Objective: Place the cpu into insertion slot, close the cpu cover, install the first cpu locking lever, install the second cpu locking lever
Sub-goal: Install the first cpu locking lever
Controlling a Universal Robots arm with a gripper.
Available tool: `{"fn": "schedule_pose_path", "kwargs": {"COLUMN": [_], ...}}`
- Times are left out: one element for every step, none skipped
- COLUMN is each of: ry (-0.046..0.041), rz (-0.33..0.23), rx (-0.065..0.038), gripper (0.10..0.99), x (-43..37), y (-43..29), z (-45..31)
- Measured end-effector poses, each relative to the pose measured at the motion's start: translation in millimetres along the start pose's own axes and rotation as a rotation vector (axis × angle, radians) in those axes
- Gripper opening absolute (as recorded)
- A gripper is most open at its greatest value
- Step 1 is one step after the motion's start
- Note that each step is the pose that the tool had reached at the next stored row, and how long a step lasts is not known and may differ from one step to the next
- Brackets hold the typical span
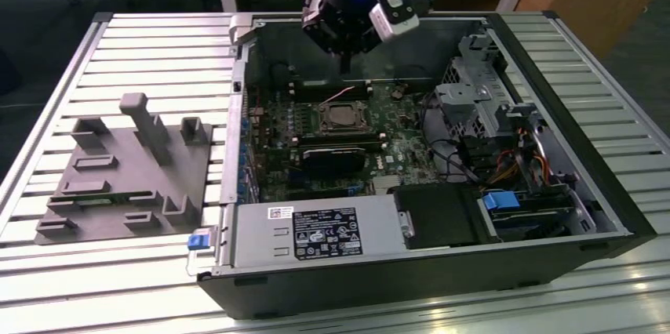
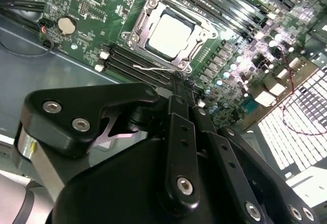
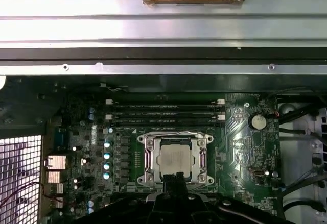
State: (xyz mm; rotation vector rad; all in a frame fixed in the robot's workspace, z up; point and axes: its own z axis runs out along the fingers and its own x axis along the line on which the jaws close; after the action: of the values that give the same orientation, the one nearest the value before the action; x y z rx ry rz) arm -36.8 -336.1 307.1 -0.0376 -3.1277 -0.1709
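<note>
In the exterior view, the gripper [image 1: 347, 63] hangs over the open computer case [image 1: 586, 193], just above the far edge of the motherboard [image 1: 314, 154]. The cpu [image 1: 340, 120] lies flat in its socket, the cpu cover [image 1: 341, 107] framing it.

In the second wrist view, the cpu [image 2: 170, 32] sits square in the socket, silvery top up, inside the closed cover [image 2: 148, 27]. A thin wire lever [image 2: 153, 68] sticks up at a slant beside the socket. The black fingers [image 2: 179, 112] are pressed together, gripping nothing.

In the first wrist view, the fingertips [image 3: 174, 183] overlap the near edge of the cpu [image 3: 173, 157].
</note>
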Motion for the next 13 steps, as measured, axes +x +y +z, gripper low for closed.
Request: {"fn": "schedule_pose_path", "kwargs": {"ry": [-0.0003, -0.0006, -0.0004, -0.0003, -0.0003, -0.0003, -0.0002, -0.0002, -0.0003, -0.0004, -0.0004, -0.0003, -0.0003], "rz": [0.000, -0.001, -0.001, -0.001, -0.001, -0.001, -0.001, -0.001, -0.001, -0.001, -0.001, -0.001, -0.001], "rx": [-0.002, -0.005, -0.009, -0.015, -0.019, -0.021, -0.021, -0.021, -0.021, -0.021, -0.021, -0.021, -0.021], "gripper": [0.106, 0.106, 0.106, 0.106, 0.106, 0.106, 0.106, 0.106, 0.106, 0.106, 0.106, 0.106, 0.106], "x": [0.0, -0.1, -0.1, -0.1, -0.1, -0.1, -0.1, -0.1, -0.1, -0.1, -0.1, -0.1, 0.0], "y": [0.0, 0.0, 0.0, 0.0, 0.1, 0.2, 0.7, 1.3, 1.9, 2.4, 2.8, 3.3, 3.8], "z": [1.2, 2.4, 3.4, 4.3, 5.5, 6.9, 8.2, 9.6, 11.0, 12.6, 13.9, 15.1, 16.4]}}
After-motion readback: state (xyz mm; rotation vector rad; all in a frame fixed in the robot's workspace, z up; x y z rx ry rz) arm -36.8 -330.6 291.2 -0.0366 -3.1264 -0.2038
